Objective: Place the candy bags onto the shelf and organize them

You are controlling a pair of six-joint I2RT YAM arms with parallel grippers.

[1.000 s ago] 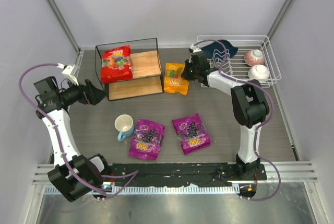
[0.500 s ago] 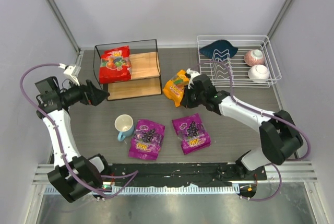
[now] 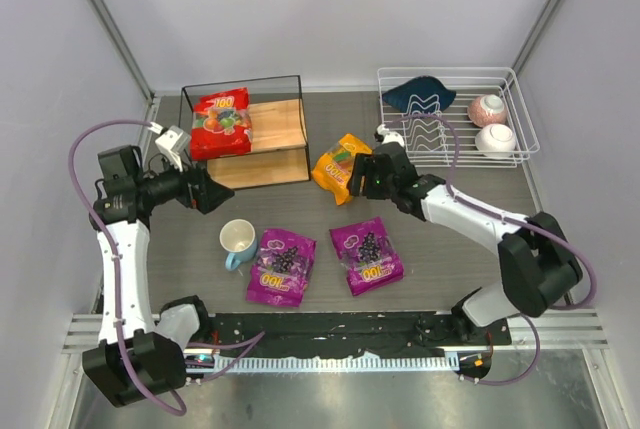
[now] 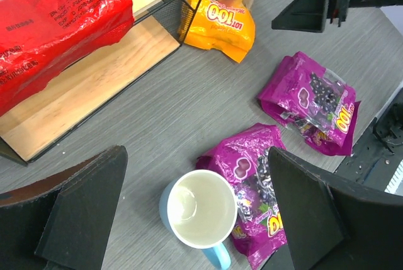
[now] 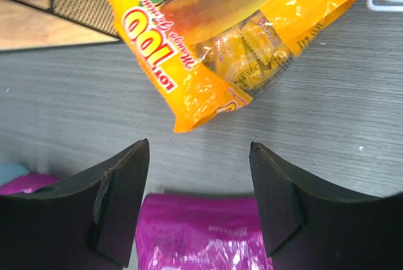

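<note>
The shelf stands at the back left with a red candy bag on its upper board. An orange-yellow bag lies on the table right beside the shelf's right end. At this bag's right edge my right gripper is open with nothing between its fingers; the bag's corner points into the gap. Two purple bags lie flat near the front. My left gripper hovers open behind the mug, in front of the shelf's lower board.
A blue mug with a white inside stands left of the purple bags. A white wire rack at the back right holds a dark blue cloth and two bowls.
My right gripper was closed at the orange-yellow bag beside the shelf, then opened. My left arm swung right, toward the mug.
</note>
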